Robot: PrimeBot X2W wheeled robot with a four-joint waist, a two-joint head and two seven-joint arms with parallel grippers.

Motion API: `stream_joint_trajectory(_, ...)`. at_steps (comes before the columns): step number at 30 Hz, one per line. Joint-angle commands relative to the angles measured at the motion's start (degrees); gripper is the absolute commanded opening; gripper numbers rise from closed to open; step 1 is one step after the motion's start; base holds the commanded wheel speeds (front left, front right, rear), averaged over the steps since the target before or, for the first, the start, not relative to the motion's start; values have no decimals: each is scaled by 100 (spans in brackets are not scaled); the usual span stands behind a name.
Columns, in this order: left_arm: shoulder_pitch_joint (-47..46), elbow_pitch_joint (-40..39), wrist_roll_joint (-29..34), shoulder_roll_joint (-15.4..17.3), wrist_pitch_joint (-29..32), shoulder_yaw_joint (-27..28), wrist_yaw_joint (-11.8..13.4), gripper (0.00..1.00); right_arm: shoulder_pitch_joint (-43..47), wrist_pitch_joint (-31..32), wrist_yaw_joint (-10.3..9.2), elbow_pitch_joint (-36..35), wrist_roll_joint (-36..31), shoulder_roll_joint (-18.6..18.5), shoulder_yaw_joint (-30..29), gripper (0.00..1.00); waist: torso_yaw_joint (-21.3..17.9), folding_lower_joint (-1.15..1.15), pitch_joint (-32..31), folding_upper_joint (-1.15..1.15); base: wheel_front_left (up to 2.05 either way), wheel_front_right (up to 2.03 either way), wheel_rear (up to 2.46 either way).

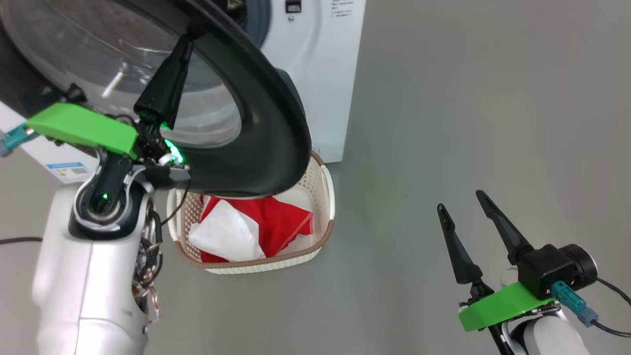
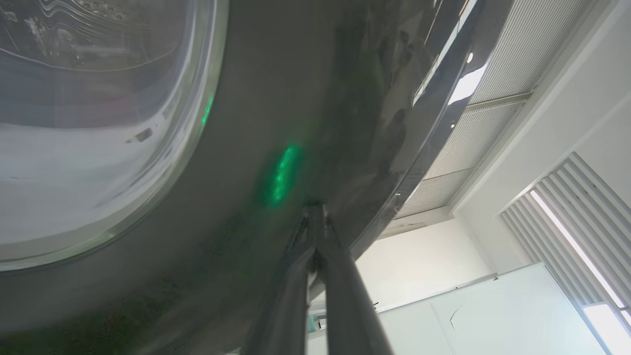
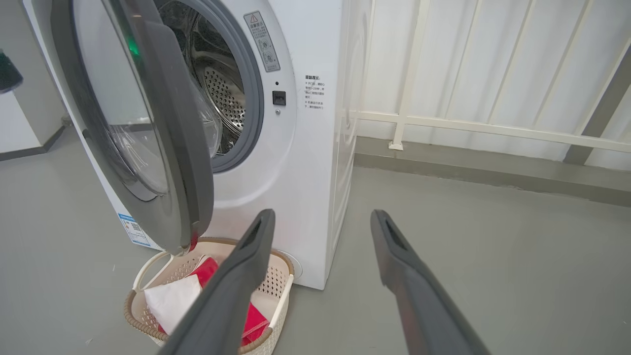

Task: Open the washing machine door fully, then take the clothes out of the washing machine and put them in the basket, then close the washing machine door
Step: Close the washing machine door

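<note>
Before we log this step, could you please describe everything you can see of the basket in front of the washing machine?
The basket is a small cream-white plastic tub, rounded-rectangular, with perforated walls, a brown woven-look rim and side handles. It stands upright on the grey floor just in front of the washing machine, partly under the lower edge of its open door. Red and white clothes lie inside.

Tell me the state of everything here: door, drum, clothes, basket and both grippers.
washing machine door: partly open
washing machine drum: visible part empty
basket: upright on the floor, under the door's edge
clothes: inside the basket
left gripper: shut, tips against the door's black ring
right gripper: open, empty
</note>
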Motion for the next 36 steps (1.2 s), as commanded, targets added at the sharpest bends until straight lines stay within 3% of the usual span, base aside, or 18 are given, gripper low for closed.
stream_joint_trajectory(1,-250,-83,97,113,-38,92,-77,0,-222,-75,20,-126,44,-30,138,100,-116,0,98,0,0,0,0)
stream_joint_trajectory(18,-706,349,293,134,-234,61,-271,0,-241,-77,20,-238,79,-30,123,100,-501,0,295,0,0,0,0)
stream_joint_trajectory(36,-876,750,280,133,-339,13,-442,0,-278,-77,20,-194,139,-30,73,100,-462,0,291,0,0,0,0)
